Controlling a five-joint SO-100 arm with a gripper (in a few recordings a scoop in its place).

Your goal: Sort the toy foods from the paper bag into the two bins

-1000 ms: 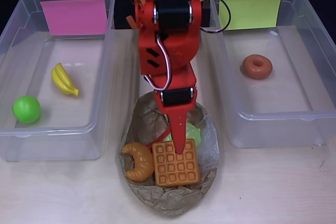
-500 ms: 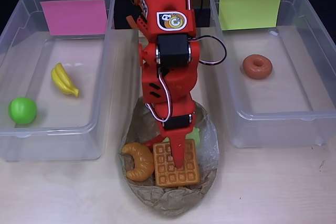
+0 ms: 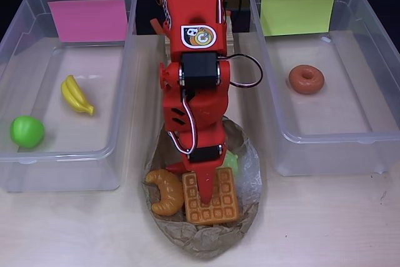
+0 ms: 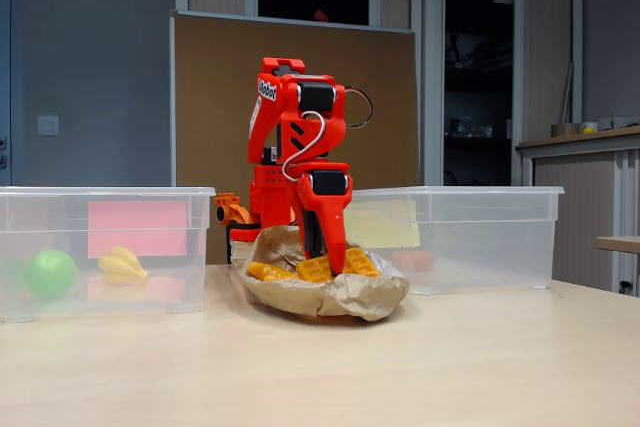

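The crumpled brown paper bag point(image 3: 200, 241) lies between the two bins and holds an orange waffle point(image 3: 220, 203), an orange croissant point(image 3: 165, 193) and pale green grapes point(image 3: 230, 159). My red gripper point(image 3: 205, 196) points down onto the waffle, its tip lying over the waffle's middle. In the fixed view the gripper point(image 4: 335, 263) reaches into the bag point(image 4: 345, 297) among the orange pieces. How the jaws stand is hidden. The left bin point(image 3: 128, 92) with the pink sheet holds yellow bananas point(image 3: 76, 95) and a green apple point(image 3: 27, 131). The right bin point(image 3: 270, 98) with the yellow-green sheet holds a brown donut point(image 3: 305, 79).
The arm's body rises from the table's back edge between the bins and covers the bag's rear part. Bare table runs along the front, left and right of the bag. A brown board stands behind the table in the fixed view.
The arm has reached further forward and down, so its tip moved from the waffle's top edge to the middle. The apple rolled slightly left in its bin.
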